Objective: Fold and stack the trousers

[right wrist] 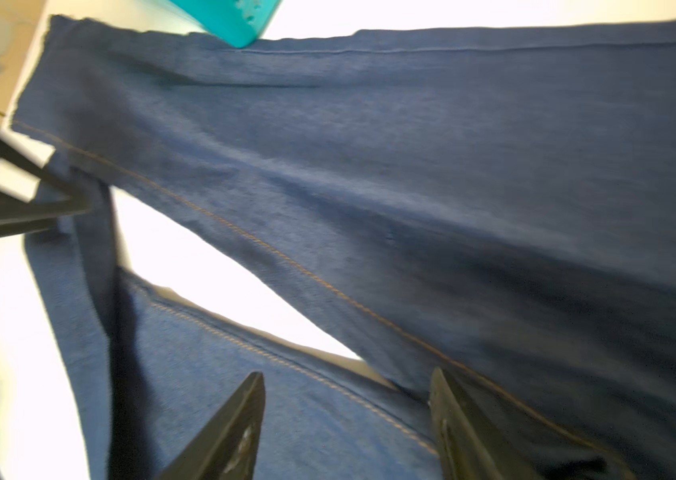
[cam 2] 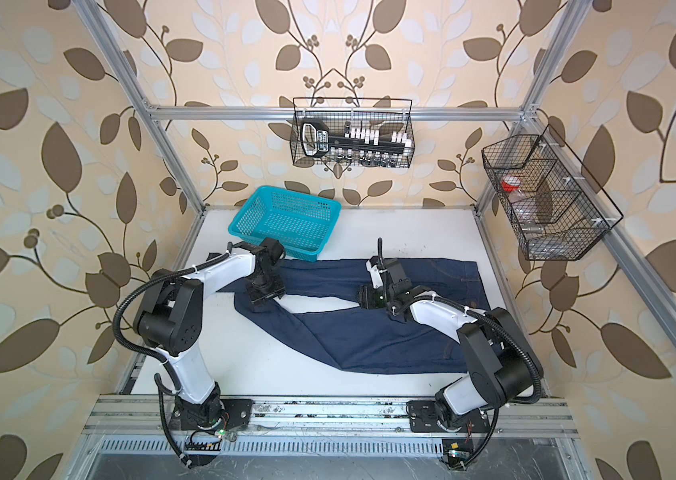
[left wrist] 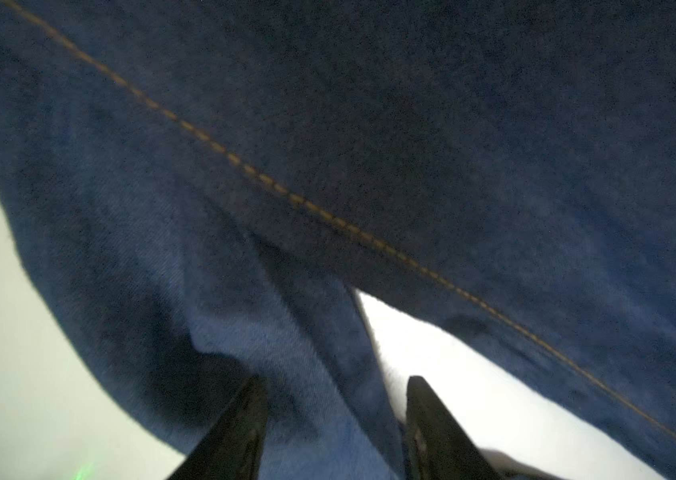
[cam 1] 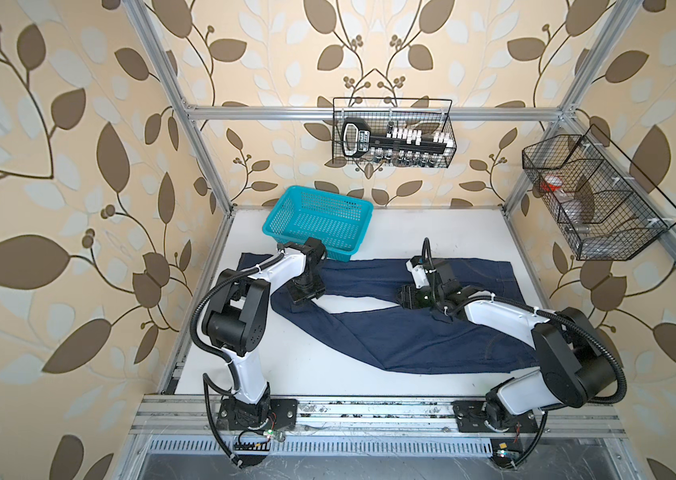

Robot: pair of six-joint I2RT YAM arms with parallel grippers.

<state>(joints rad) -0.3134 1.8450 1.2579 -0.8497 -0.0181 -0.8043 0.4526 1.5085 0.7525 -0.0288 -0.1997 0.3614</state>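
Left gripper (cam 1: 306, 293) (cam 2: 265, 293) points pretty much straight down at the left half of the worktop (cam 1: 286, 365) (cam 2: 265, 365). Its jaws are apart and it sits low over the spot where the nearer leg of the jeans (cam 1: 390, 332) (cam 2: 369, 340) curls up toward the far one. In the left wrist view, the left gripper (left wrist: 336, 382) has a strip of the jeans (left wrist: 411, 145) running through the gap between its fingers, with white worktop showing on both sides. It doesn't look pinched, just straddled.

The left arm (cam 1: 245, 307) rises from the near edge, folds hard at the elbow, and its forearm reaches toward the far right with the wrist dropped.

The right gripper (cam 1: 409, 296) (cam 2: 367, 296) is spread too and has nothing in it. It lies low and points left, about mid-worktop, right where the two legs split. In its own wrist view, the right gripper (right wrist: 348, 374) hovers over the orange-stitched seams of the jeans (right wrist: 411, 166). The right arm (cam 1: 506, 320) comes up from the near right corner, with its elbow stacked over the waist end.

The jeans lie unfolded, waist toward the right edge and legs running left with a white wedge between them. The teal basket (cam 1: 319, 220) (cam 2: 286, 224) (right wrist: 224, 16) sits toward the far left corner, its near corner just touching the far leg.
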